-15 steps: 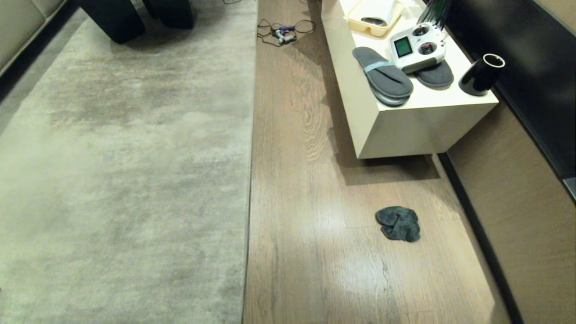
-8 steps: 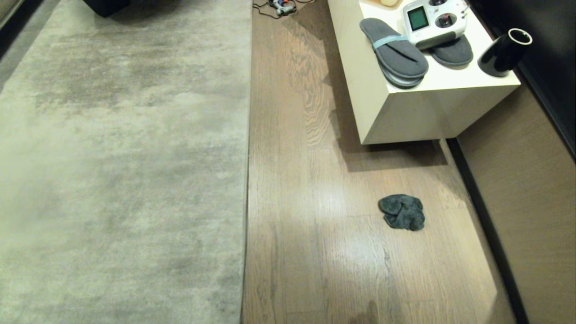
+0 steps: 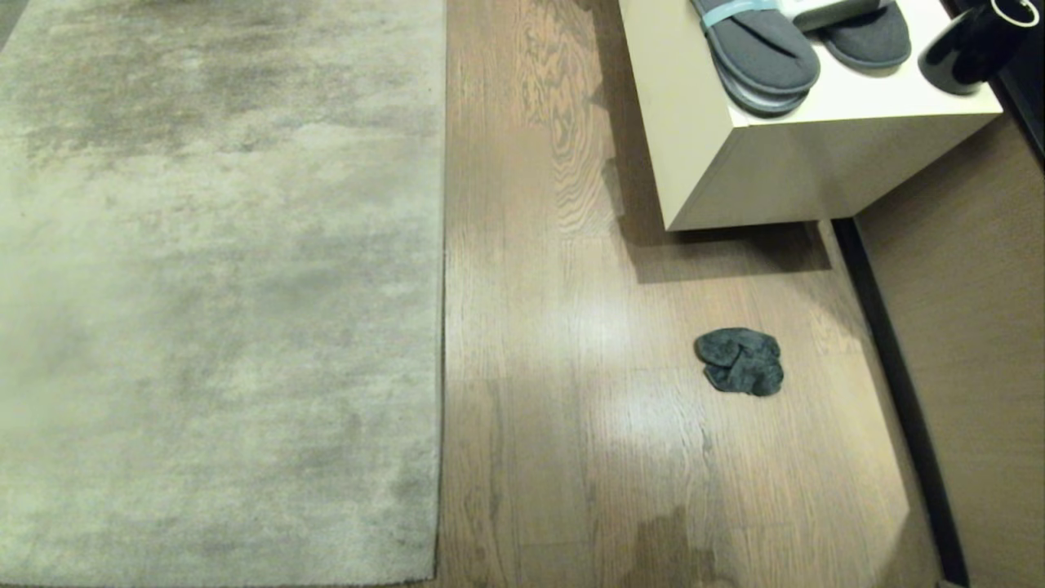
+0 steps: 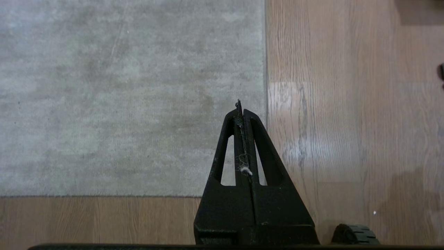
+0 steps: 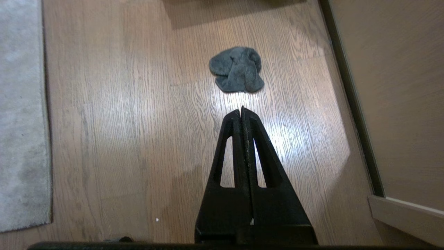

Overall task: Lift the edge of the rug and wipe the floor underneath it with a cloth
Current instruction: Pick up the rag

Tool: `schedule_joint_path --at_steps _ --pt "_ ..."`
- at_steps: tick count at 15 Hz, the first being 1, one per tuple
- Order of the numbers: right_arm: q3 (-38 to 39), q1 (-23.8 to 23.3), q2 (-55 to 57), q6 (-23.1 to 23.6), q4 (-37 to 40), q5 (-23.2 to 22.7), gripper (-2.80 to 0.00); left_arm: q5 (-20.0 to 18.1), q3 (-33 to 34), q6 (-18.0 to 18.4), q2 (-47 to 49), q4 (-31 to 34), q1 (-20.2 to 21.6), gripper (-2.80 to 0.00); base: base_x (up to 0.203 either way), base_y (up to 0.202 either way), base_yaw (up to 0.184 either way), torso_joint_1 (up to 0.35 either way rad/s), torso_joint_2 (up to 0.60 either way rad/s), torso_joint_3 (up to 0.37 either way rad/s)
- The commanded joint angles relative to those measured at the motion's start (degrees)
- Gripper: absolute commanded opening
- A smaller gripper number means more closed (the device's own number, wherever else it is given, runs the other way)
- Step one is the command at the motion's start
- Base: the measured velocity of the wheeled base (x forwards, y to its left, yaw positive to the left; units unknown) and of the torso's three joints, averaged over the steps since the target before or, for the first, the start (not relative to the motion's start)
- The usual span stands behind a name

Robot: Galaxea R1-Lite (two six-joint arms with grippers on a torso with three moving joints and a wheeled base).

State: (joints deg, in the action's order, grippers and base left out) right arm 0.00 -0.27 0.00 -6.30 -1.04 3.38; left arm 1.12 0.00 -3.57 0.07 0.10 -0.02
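The pale grey-beige rug [image 3: 220, 286] lies flat over the left half of the head view, its dark-trimmed right edge running straight down and its near corner at the bottom. Wood-grain floor [image 3: 563, 392] fills the strip to its right. A crumpled dark grey cloth [image 3: 740, 361] rests on that floor. Neither arm shows in the head view. My left gripper [image 4: 240, 106] hangs shut above the rug [image 4: 131, 97] near its corner, with a bit of lint stuck between the fingers. My right gripper [image 5: 241, 110] hangs shut over bare floor, short of the cloth [image 5: 237, 69], holding nothing.
A cream low cabinet [image 3: 759, 171] stands at the far right, carrying grey slippers [image 3: 759, 53] and a black cup [image 3: 963, 49]. A brown wall with a dark skirting strip [image 3: 898, 392] bounds the floor on the right. A wheel [image 4: 353, 234] of my base shows in the left wrist view.
The whole head view has tilted downward: cabinet, rug and cloth slid up the picture, and the rug's near corner came into view. Nothing on the floor has moved.
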Motion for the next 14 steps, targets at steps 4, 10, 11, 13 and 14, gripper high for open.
schedule_joint_path --at_steps 4,10,11,13,14 --pt "0.0 0.0 0.0 -0.03 -0.01 0.05 -2.8 0.02 0.0 -0.03 0.01 -0.01 0.02 -2.8 0.0 0.0 0.0 -0.001 0.0 -0.195" --pt "0.0 0.0 0.0 -0.03 -0.01 -0.03 -2.8 0.02 0.0 0.06 0.01 -0.01 -0.06 -2.8 0.0 0.0 0.0 0.001 0.0 -0.196" --pt "0.0 0.0 0.0 -0.03 -0.01 0.05 -2.8 0.02 0.0 0.06 0.01 -0.01 0.02 -2.8 0.0 0.0 0.0 0.004 0.0 -0.196" --pt "0.0 0.0 0.0 -0.03 -0.01 0.04 -2.8 0.02 0.0 0.06 0.01 -0.01 0.02 -2.8 0.0 0.0 0.0 0.002 0.0 -0.198" --pt "0.0 0.0 0.0 -0.03 -0.01 0.05 -2.8 0.02 0.0 0.06 0.01 -0.01 0.02 -2.8 0.0 0.0 0.0 0.007 0.0 -0.193"
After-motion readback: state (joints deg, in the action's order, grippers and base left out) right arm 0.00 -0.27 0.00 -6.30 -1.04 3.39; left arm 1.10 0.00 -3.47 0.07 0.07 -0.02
